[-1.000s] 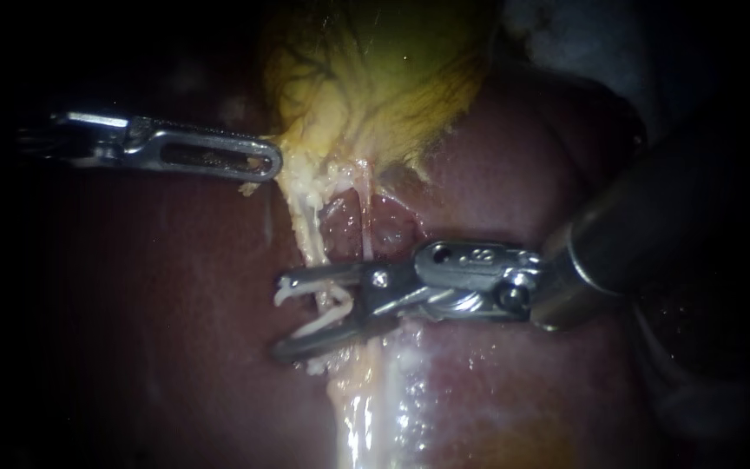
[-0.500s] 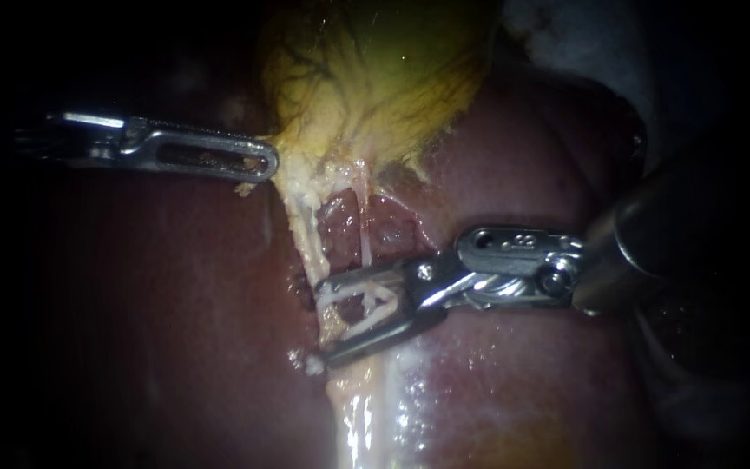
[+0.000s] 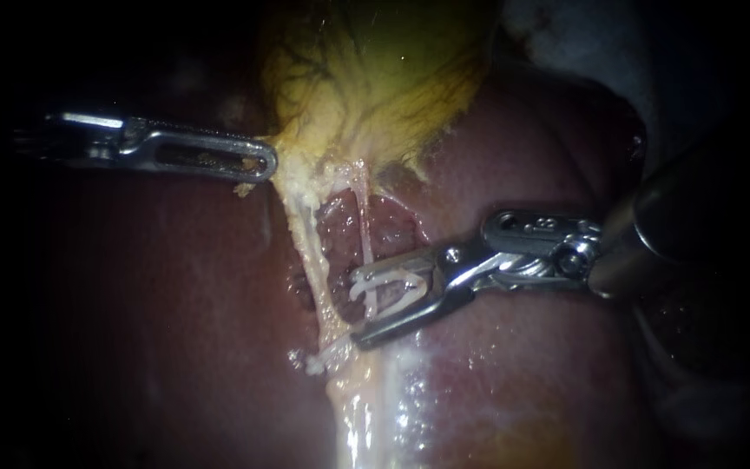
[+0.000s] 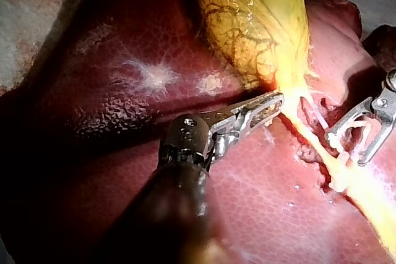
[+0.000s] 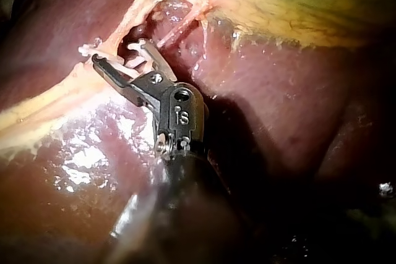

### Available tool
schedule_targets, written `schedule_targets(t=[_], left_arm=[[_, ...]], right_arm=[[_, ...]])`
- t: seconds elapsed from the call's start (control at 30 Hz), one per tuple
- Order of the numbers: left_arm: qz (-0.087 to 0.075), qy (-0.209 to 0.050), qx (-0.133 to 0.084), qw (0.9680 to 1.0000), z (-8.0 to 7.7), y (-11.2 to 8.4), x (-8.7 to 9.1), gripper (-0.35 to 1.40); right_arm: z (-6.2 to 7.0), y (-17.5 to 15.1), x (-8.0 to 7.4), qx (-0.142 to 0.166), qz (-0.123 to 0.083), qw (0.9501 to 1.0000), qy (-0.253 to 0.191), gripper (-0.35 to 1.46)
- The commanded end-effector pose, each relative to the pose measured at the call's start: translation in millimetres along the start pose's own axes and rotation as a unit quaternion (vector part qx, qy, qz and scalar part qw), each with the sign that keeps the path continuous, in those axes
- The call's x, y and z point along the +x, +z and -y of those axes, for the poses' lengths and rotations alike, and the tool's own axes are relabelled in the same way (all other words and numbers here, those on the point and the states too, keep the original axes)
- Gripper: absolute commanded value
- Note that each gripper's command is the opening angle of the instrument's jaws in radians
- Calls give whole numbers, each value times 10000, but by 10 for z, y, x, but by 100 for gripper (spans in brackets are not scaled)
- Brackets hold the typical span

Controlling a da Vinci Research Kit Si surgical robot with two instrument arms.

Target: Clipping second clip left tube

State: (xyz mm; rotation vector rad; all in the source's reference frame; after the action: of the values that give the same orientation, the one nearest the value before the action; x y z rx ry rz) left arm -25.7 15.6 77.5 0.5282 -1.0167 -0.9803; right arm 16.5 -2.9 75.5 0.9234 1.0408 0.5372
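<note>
My left instrument (image 3: 266,163) clamps the gallbladder (image 3: 375,78), tensing the left tube (image 3: 310,247) for my right instrument (image 3: 358,311), its wide jaws cradling a clip (image 3: 392,291).

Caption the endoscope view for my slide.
Left instrument holds the gallbladder; right instrument carries a clip beside the left tube.

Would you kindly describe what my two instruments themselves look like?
The left instrument is silvery metal. Its tool is long, flat and round-ended, with a long slot cut through it, on a dark shaft. The right instrument has a thick dark-grey round shaft, a shiny steel wrist with small pins and stamped marks, and a tool of two thin prongs.
</note>
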Motion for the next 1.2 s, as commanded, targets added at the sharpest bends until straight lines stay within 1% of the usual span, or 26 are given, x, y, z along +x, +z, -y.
schedule_targets(t=[0.03,0.2,0.33,0.43,0.53,0.63,0.83,1.0,1.03,1.1,1.2], left_arm=[[0,0,0,10000,0,0,0,-35],[0,0,0,10000,0,0,0,-35],[0,0,0,10000,0,0,0,-35],[1,0,-1,10000,0,1,0,-35],[2,0,-2,10000,0,1,0,-35],[2,0,-3,10000,0,1,0,-35],[3,0,-5,10000,0,2,0,-35],[3,1,-5,10000,0,2,0,-35],[3,1,-5,10000,0,2,0,-35],[3,1,-5,10000,0,2,0,-35],[3,1,-5,10000,0,2,0,-35]], right_arm=[[-4,2,-3,2,-12,10000,64,53],[-18,7,-11,47,-43,9995,298,53],[-26,14,-12,155,-154,9985,493,52],[-30,24,-9,279,-243,9973,631,51],[-30,35,-6,472,-337,9957,722,51],[-27,45,-2,654,-387,9940,785,51],[-17,58,1,1085,-524,9895,801,51],[-4,62,1,1468,-725,9833,793,51],[-2,63,1,1493,-761,9826,798,51],[3,66,2,1509,-767,9823,799,49],[5,69,3,1510,-766,9823,799,46]])
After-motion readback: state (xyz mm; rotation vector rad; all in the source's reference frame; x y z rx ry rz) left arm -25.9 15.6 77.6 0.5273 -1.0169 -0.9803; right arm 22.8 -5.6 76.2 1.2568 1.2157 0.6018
